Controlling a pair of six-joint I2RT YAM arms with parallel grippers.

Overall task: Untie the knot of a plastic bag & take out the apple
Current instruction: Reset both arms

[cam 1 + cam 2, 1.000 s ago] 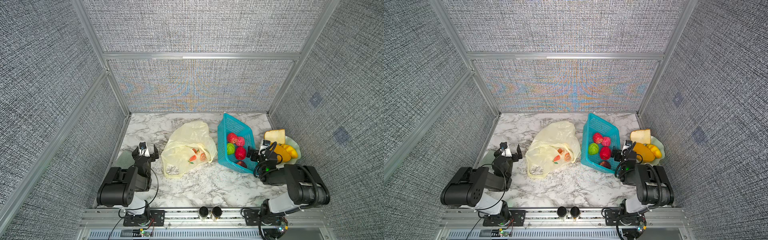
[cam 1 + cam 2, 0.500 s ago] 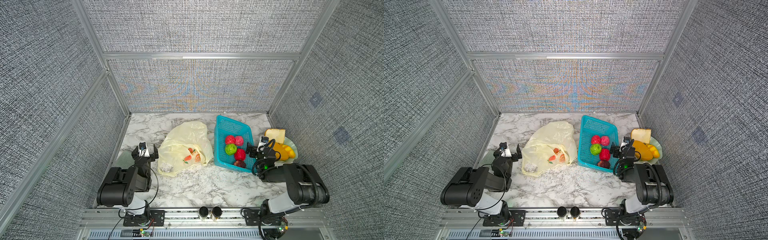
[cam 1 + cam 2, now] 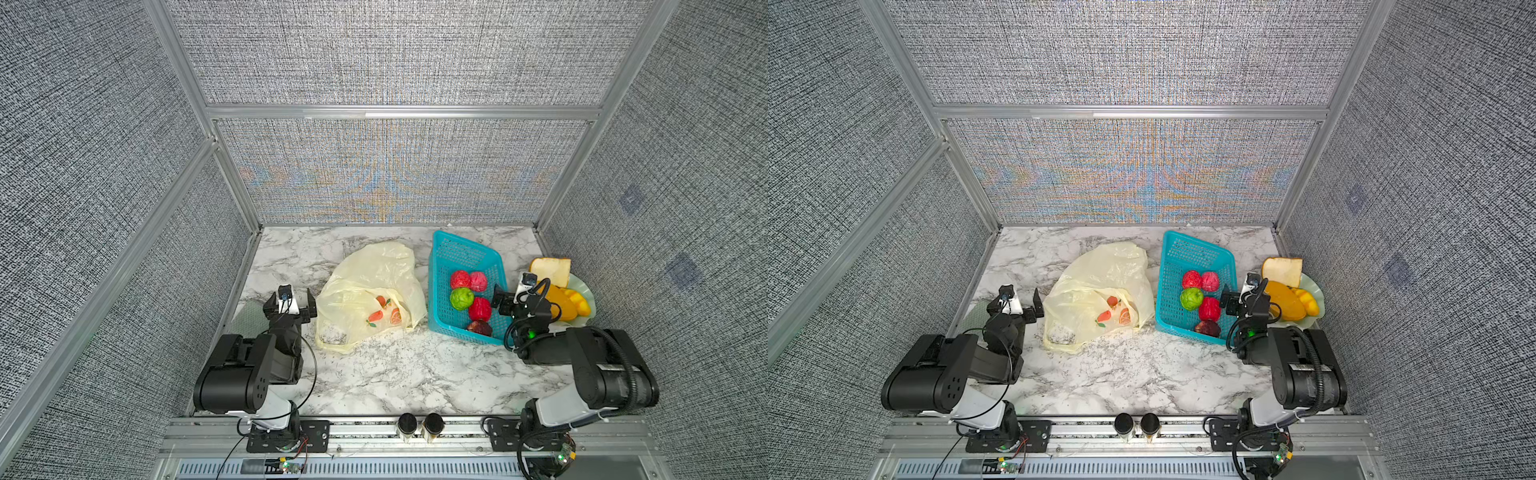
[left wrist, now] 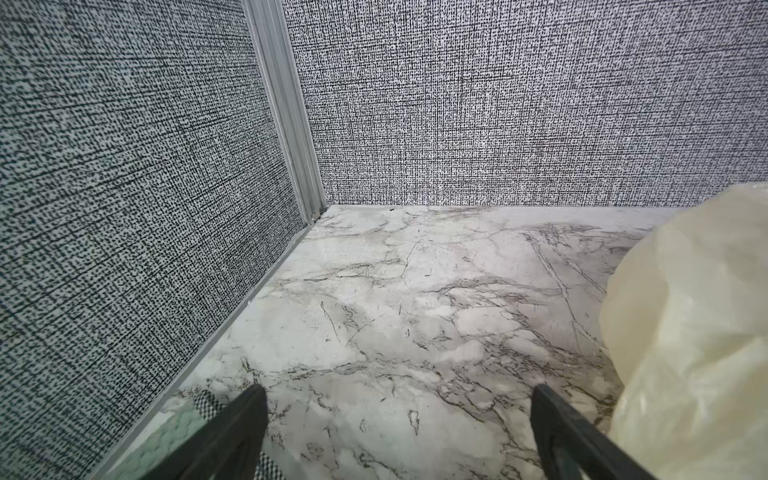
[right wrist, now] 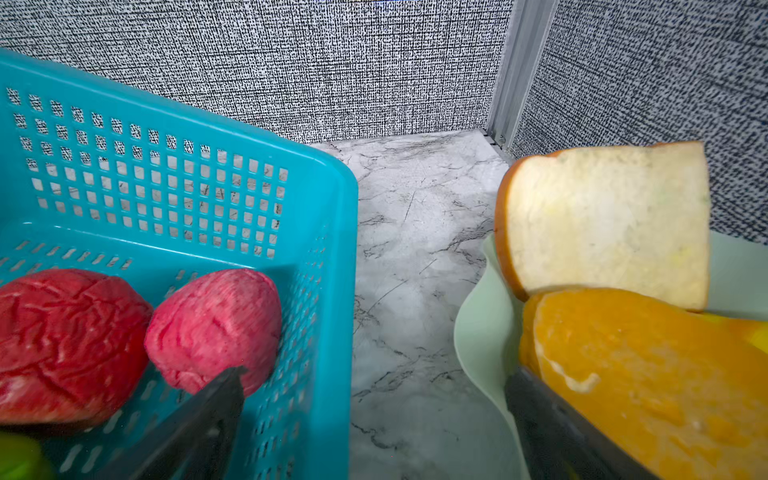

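The plastic bag (image 3: pixel 374 286) (image 3: pixel 1100 282) lies crumpled on the marble table, pale yellow, with its orange-and-red fruit print facing up. Neither the knot nor the apple can be made out. My left gripper (image 3: pixel 291 301) (image 3: pixel 1015 303) hovers open just left of the bag, apart from it. The left wrist view has bare marble between the left gripper's (image 4: pixel 397 390) fingers and the bag (image 4: pixel 685 332) beside it. My right gripper (image 3: pixel 521 299) (image 5: pixel 374 374) is open and empty, one finger over the basket and one over the plate.
A turquoise basket (image 3: pixel 465 249) (image 5: pixel 166 174) right of the bag holds red, pink, green and dark fruits. A pale green plate (image 3: pixel 584 286) (image 5: pixel 482 332) at the right wall carries a bread slice (image 3: pixel 550 270) and mango (image 3: pixel 561 303). Fabric walls enclose three sides.
Over the first half second the basket turned and slid slightly left, the bag shifted left and changed shape, and my right gripper swung a little left. Nothing has visibly moved since.
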